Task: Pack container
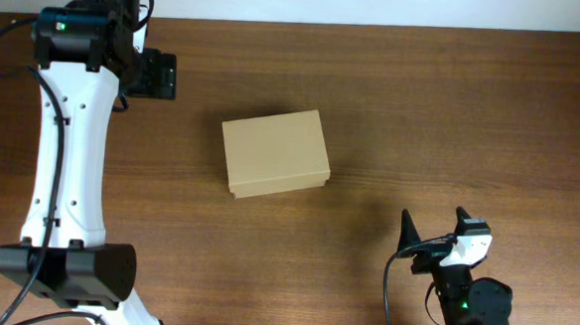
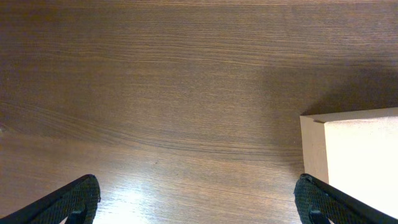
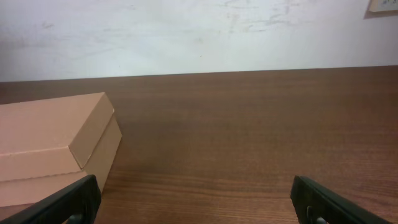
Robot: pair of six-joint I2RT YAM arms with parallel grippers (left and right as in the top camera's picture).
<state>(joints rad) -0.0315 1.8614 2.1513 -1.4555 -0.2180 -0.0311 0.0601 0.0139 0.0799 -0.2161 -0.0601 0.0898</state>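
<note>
A: Wide brown table (image 1: 422, 110) and one thing on it: the box (image 1: 275, 153), lying flat, lid (image 3: 50, 127) down over the base.

B: Both arms are off it. The left gripper (image 2: 199, 202) hangs over bare wood, jaws spread wide and empty. The box lies out past one finger, not between the jaws, with only a corner in view.

A: And the right gripper (image 3: 196, 202)?

B: Spread wide too, nothing between the fingers. The box sits ahead of those jaws and off to their left, well apart.

A: So which step is this?

B: I read it as a hands-off moment. Nothing to pack shows anywhere and the lid looks shut. Full or empty, I can't tell.

A: Next move, then?

B: If it's to be filled, the lid comes up first. One set of jaws has to pin the base while the other catches the lid's free edge. The left looks nearer, but it must slide sideways until the box is between its fingers.
</note>
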